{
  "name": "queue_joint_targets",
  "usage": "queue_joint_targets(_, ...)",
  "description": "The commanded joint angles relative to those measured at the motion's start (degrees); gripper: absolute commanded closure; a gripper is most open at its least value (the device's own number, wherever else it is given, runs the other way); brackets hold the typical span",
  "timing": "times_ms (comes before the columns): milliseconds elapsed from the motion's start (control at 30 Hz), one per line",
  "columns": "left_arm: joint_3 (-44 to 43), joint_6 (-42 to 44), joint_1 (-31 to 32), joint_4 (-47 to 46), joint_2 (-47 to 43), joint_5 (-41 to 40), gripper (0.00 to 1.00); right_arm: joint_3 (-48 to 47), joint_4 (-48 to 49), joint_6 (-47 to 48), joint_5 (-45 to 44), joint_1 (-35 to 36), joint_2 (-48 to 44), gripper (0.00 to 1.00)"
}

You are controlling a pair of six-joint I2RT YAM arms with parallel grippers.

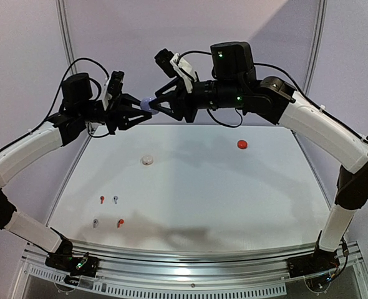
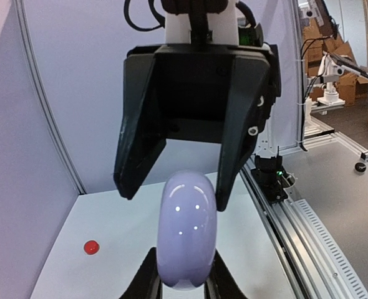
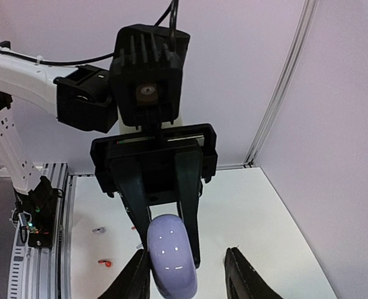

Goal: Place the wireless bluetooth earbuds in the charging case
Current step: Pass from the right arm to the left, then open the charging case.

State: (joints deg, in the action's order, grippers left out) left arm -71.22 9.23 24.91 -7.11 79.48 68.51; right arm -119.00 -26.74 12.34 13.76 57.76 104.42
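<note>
High above the table's far side, a glossy lavender charging case (image 1: 148, 104) (image 2: 186, 230) (image 3: 170, 255) hangs between the two grippers. My left gripper (image 1: 143, 107) (image 2: 183, 277) is shut on it, its fingers clamping the case's lower end. My right gripper (image 1: 156, 104) (image 3: 187, 277) faces it, open; one finger lies by the case, the other stands well apart. Wireless bluetooth earbuds lie loose at the table's front left: a red one (image 1: 101, 199), a lavender one (image 1: 115, 199), a grey one (image 1: 95, 222) and another red one (image 1: 120, 222) (image 3: 106, 263).
A white round case (image 1: 148, 161) sits left of the table's middle. A red round case (image 1: 242, 144) (image 2: 91, 247) lies at the back right. White walls close the table at the back and both sides.
</note>
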Motion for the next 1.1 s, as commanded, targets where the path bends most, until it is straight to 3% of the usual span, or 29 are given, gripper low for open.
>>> queue_joint_targets(0, 0.8, 7.8, 1.3, 2.3, -1.8, -0.1, 1.00, 0.9, 1.7, -0.7, -5.7, -0.1, 2.0, 0.57)
queue_joint_targets(233, 0.6, 15.2, 1.5, 6.2, -2.5, -0.1, 1.00, 0.6, 1.4, -1.2, -9.0, -0.2, 2.3, 0.56)
queue_joint_targets(433, 0.5, 28.2, 2.4, 13.8, -3.4, -2.1, 1.00, -1.7, -0.7, -2.1, -11.0, -0.7, 3.4, 0.56)
queue_joint_targets(567, 0.6, 31.1, 2.5, 14.0, -4.0, -3.3, 1.00, -1.7, -1.0, -2.6, -10.7, -0.9, 3.6, 0.57)
queue_joint_targets(800, 1.5, 26.6, 2.4, 11.7, -4.6, -2.6, 1.00, -1.5, -2.0, -3.0, -9.9, -1.0, 4.2, 0.57)
queue_joint_targets(1067, 4.4, 8.6, 1.1, 8.3, -4.1, -5.4, 1.00, -0.8, 3.7, -8.8, -0.7, -2.7, 1.5, 0.51)
